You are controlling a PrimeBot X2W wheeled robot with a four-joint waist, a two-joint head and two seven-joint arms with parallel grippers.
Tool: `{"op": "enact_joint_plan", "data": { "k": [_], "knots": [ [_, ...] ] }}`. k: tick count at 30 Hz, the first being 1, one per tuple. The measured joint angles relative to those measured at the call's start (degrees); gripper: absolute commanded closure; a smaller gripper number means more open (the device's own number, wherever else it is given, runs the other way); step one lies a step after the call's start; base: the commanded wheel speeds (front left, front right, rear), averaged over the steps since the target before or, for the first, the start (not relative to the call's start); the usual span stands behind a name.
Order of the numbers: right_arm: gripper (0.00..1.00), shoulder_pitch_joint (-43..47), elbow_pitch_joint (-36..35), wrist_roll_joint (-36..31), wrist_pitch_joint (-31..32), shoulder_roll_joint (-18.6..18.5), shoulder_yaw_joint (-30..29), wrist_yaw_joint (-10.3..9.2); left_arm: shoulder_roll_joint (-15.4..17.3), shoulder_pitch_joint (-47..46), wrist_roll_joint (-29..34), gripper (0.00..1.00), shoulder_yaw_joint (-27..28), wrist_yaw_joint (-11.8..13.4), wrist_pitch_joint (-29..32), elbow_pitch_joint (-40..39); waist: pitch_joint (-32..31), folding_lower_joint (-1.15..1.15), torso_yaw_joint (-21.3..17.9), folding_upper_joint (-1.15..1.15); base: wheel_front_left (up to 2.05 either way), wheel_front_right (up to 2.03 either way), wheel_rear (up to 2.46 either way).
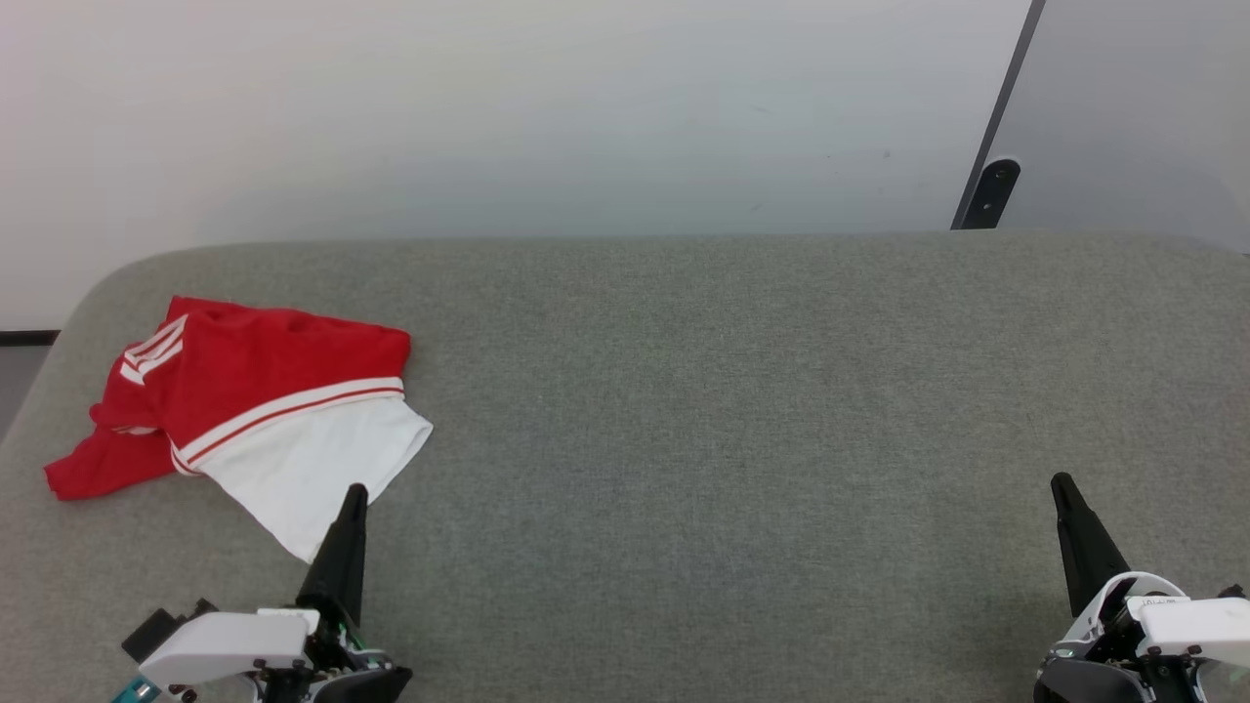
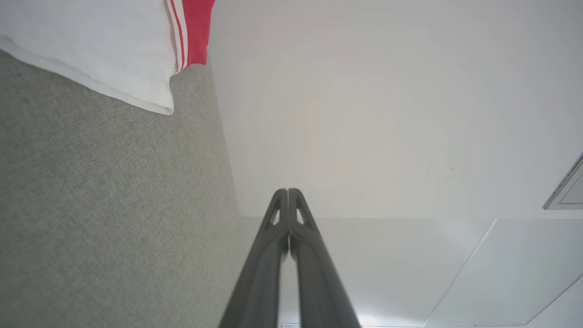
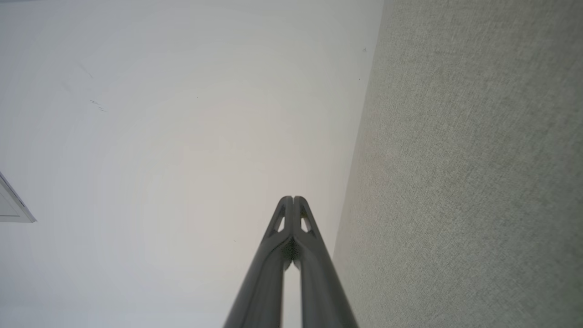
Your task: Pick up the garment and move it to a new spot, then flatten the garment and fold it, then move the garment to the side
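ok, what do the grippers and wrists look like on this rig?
Matching pair: left gripper and right gripper each have two long dark fingers tapering to a point, triangular cut-outs near the tips, and white wrist casings over black bases.

a broad surface covered in grey woven fabric (image 1: pixel 684 391), rounded at its far left corner, spans the foreground. behind it rises a plain white wall (image 1: pixel 488 107), evenly lit and faintly scuffed. at upper right a dark slanted strip (image 1: pixel 998 117) edges a pale grey panel (image 1: pixel 1143 107), with a small dark oval fitting (image 1: pixel 995 191) at its foot. a dark skirting line (image 1: pixel 24 338) shows far left.
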Motion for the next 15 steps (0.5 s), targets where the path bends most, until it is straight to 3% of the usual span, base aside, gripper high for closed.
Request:
{"op": "enact_joint_plan", "data": {
  "k": [15],
  "knots": [
    [1.0, 0.0, 0.0, 0.0, 0.0, 0.0, 0.0, 0.0, 0.0, 0.0, 0.0, 1.0, 0.0, 0.0, 0.0, 0.0, 0.0, 0.0, 0.0, 0.0, 0.0, 0.0, 0.0]
  ]
}}
